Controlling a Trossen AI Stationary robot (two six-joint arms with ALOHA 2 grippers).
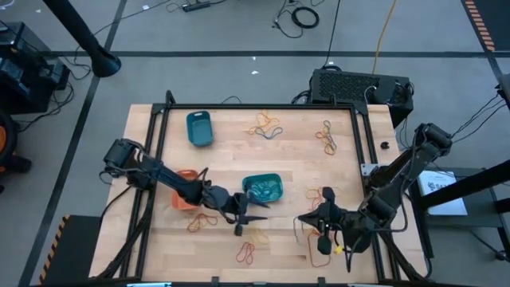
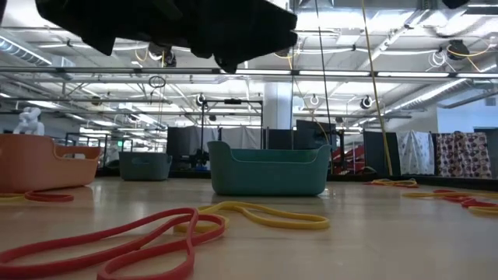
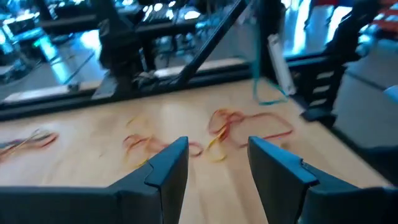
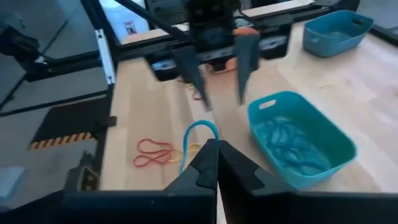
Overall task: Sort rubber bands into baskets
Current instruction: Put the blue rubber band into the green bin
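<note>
Beside the teal-green shallow plastic basket (image 4: 303,145), right gripper (image 4: 214,163) fingers pinch a thin blue-green rubber band (image 4: 198,132); left gripper (image 3: 214,163) fingers are partly open

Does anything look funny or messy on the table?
Nothing is broken or tipped. Loose rubber bands lie scattered on the table, waiting to be sorted. The teal basket holds matching bands.
</note>
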